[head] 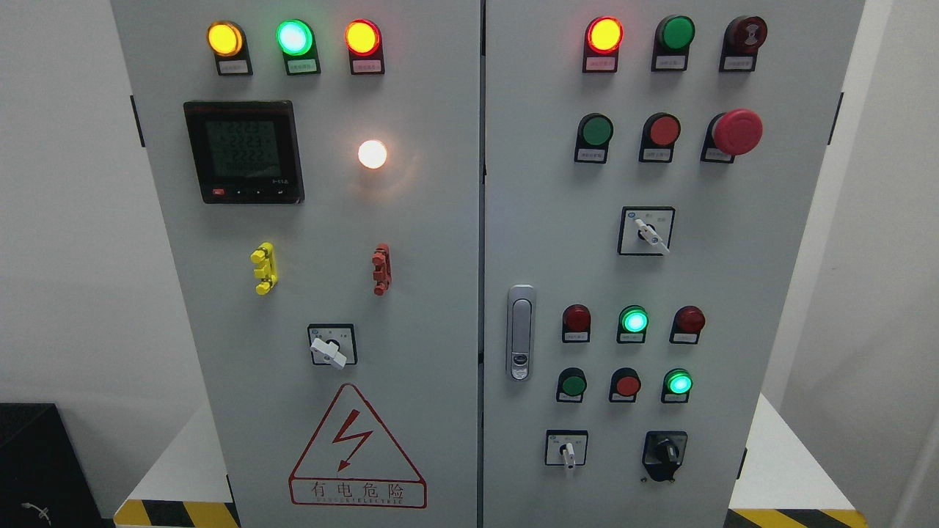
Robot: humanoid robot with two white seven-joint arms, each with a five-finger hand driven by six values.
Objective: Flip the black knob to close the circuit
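The black knob (pixel 666 452) sits on a black plate at the lower right of the right-hand cabinet door (pixel 770 293). Its handle points downward. Neither of my hands shows in the head view.
Three white-handled selector switches (pixel 328 350) (pixel 651 235) (pixel 568 453) sit on the grey cabinet. A red mushroom stop button (pixel 736 132) juts out at the upper right. A door latch (pixel 520 331) is near the centre seam. Several lamps are lit. A black box (pixel 37 462) stands at lower left.
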